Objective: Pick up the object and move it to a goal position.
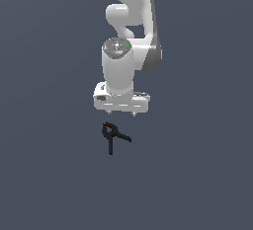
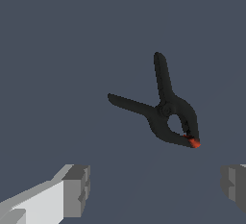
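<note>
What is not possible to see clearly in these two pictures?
- Goal position: no marker appears in either view.
- Tool: the exterior view shows only tiny tips under the hand; the wrist view's edge cuts off both fingers.
- Spring clamp: too small in the exterior view for detail.

Both renders are evenly and rather dimly lit, with a flat slate-grey ground that shows no cast shadows. The glossy white robot arm carries soft shading, darker on the exterior view's right, so light seems to fall from the left. No glare or blur; edges look slightly jagged and low in resolution.
</note>
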Action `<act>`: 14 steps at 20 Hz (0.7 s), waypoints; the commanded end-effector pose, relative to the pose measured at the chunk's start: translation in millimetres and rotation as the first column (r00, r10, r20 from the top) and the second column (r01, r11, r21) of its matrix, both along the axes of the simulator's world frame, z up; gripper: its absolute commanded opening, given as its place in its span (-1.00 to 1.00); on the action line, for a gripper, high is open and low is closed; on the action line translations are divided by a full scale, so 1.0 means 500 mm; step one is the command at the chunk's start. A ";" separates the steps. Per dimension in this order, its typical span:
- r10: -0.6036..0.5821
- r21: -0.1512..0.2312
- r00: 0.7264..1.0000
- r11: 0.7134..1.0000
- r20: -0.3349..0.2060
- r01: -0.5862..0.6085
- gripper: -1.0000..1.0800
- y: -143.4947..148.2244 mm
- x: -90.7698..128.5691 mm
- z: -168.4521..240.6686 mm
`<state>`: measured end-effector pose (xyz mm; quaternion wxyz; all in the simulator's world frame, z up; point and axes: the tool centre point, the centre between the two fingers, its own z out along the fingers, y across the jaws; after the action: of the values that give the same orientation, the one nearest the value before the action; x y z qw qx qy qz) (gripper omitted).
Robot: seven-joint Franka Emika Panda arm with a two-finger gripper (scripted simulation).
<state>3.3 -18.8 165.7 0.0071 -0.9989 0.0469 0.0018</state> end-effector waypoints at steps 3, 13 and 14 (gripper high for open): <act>0.006 -0.001 1.000 1.000 0.001 -0.006 0.92 0.003 0.000 0.001; 0.073 -0.015 0.997 0.997 0.019 -0.072 0.92 0.037 0.003 0.019; 0.073 -0.015 0.997 0.997 0.019 -0.072 0.92 0.036 0.003 0.019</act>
<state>5.1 -0.3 175.0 0.0006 -0.9999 0.0105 -0.0080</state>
